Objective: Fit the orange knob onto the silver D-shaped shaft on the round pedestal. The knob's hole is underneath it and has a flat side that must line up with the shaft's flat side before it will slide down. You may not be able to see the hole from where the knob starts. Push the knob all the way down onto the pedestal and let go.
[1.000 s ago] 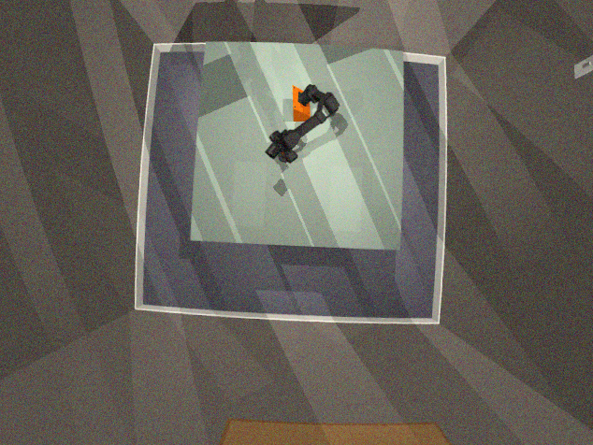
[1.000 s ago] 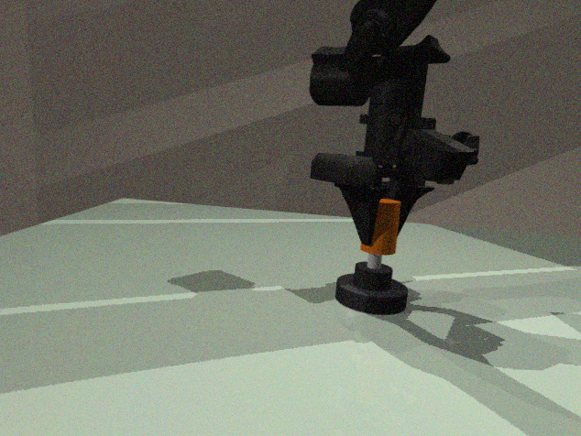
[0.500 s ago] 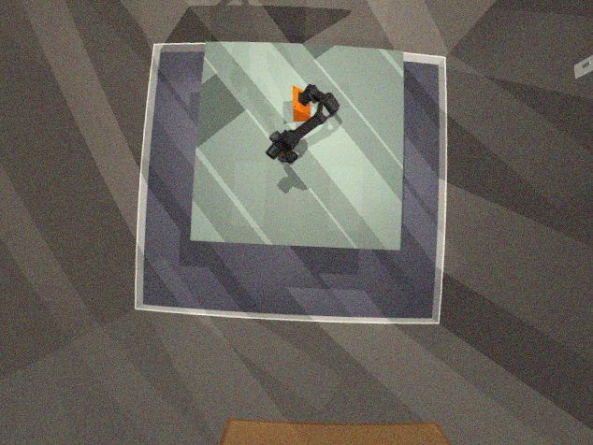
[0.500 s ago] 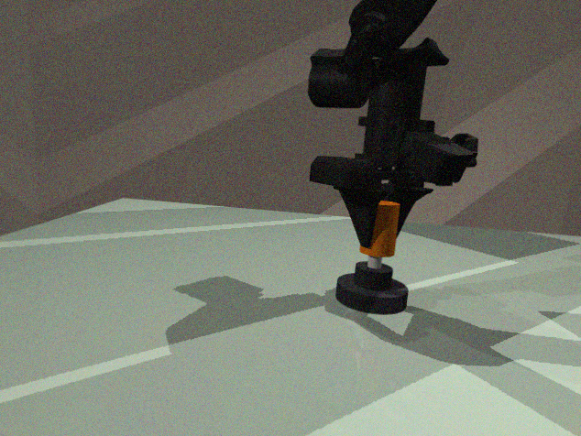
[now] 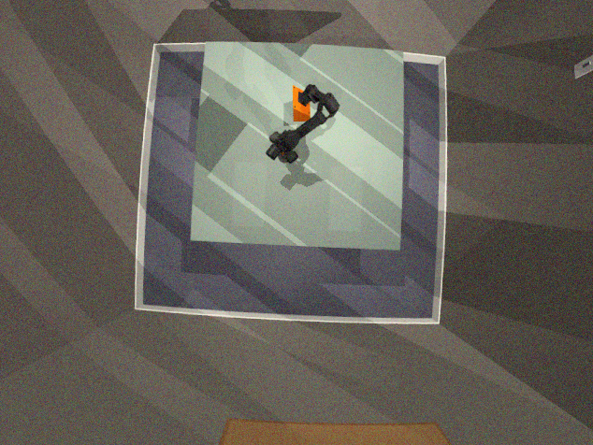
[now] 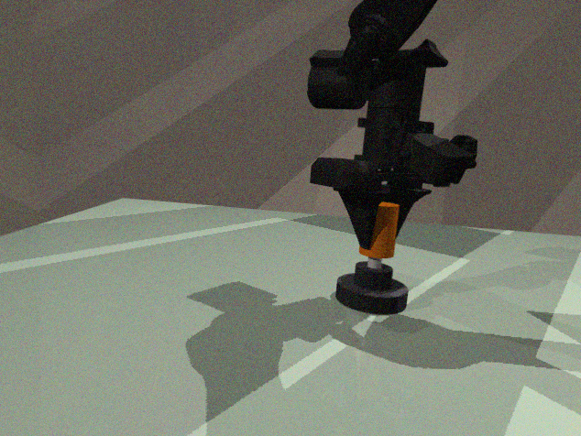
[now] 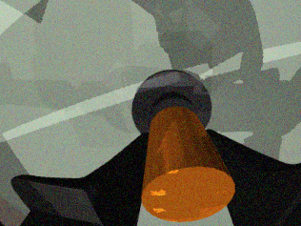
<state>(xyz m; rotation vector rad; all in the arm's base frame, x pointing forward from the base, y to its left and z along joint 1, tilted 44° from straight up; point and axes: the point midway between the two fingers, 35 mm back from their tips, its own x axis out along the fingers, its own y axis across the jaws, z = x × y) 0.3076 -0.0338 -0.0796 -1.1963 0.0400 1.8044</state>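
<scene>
My gripper (image 6: 378,232) (image 7: 176,136) is shut on the orange knob (image 6: 385,230) (image 7: 184,165), a short upright cylinder leaning slightly. It hangs right over the dark round pedestal (image 6: 371,293) (image 7: 147,97). A short piece of the silver shaft (image 6: 374,263) shows between the knob's underside and the pedestal's raised hub. In the wrist view the knob covers the shaft and the pedestal's middle. In the overhead view the arm's dark wrist (image 5: 282,146) hides the knob and the pedestal.
The pale green table top (image 5: 335,206) (image 6: 117,305) lies inside a white-edged purple border (image 5: 287,287). Strong striped shadows cross the surface.
</scene>
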